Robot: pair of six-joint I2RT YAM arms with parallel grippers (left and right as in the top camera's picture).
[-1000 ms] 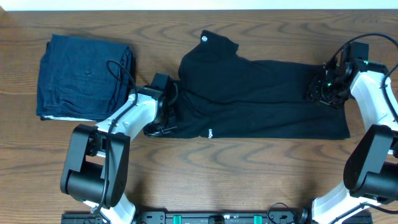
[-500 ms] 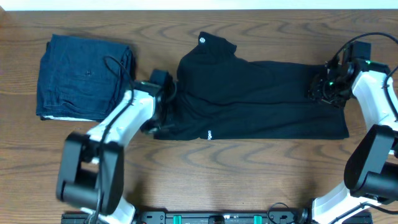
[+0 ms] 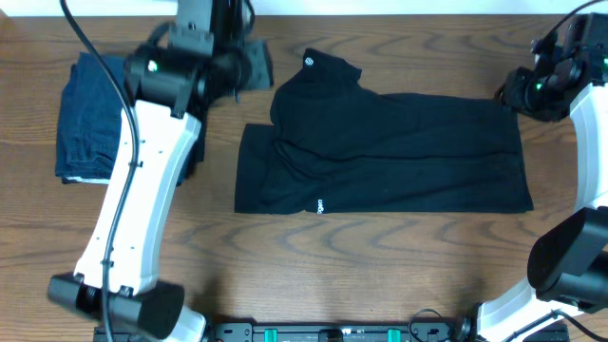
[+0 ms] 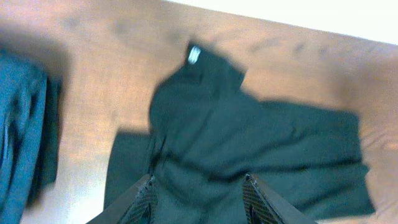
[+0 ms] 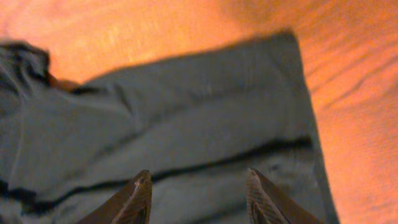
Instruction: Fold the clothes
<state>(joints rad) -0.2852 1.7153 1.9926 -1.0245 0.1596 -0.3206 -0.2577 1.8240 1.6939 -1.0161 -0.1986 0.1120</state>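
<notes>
Left gripper point(image 4: 199, 182) released, risen to 11 o'clock; right gripper point(image 5: 199, 175) released too; your soft black short-sleeved T-shirt point(image 3: 399, 152) probably needs regrasping.

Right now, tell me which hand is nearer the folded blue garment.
Left. The left hand hangs just right of the folded blue garment; the right hand is across the table, beyond the black T-shirt.
</notes>
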